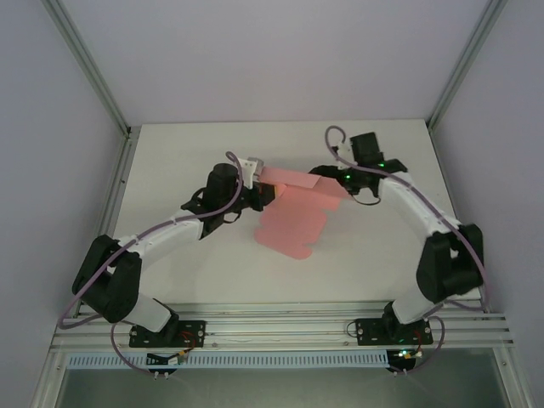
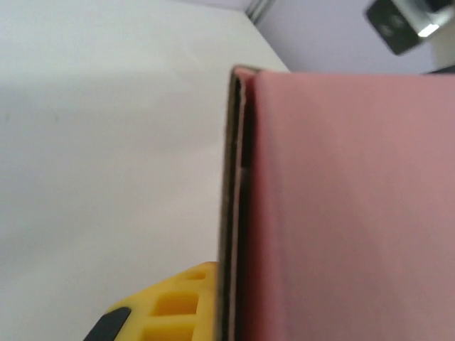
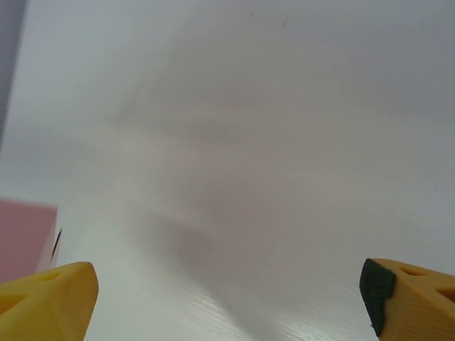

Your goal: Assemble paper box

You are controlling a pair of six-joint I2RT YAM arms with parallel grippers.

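Observation:
The paper box [image 1: 291, 223] is a pink die-cut sheet held up above mid-table, with its far strip [image 1: 299, 180] folded up. My left gripper [image 1: 260, 175] is shut on the left end of that raised strip. In the left wrist view the doubled pink card [image 2: 341, 213] runs edge-on past one yellow finger [image 2: 170, 305]; the other finger is hidden behind it. My right gripper [image 1: 330, 177] is at the strip's right end, open. In the right wrist view its yellow fingers [image 3: 46, 298] stand far apart with bare table between them, and a corner of pink card [image 3: 25, 238] lies just left of them.
The white table [image 1: 187, 161] is walled by grey panels with metal posts at the back corners [image 1: 127, 132]. An aluminium rail [image 1: 280, 327] carrying both arm bases runs along the near edge. Both arms reach in towards the middle from either side.

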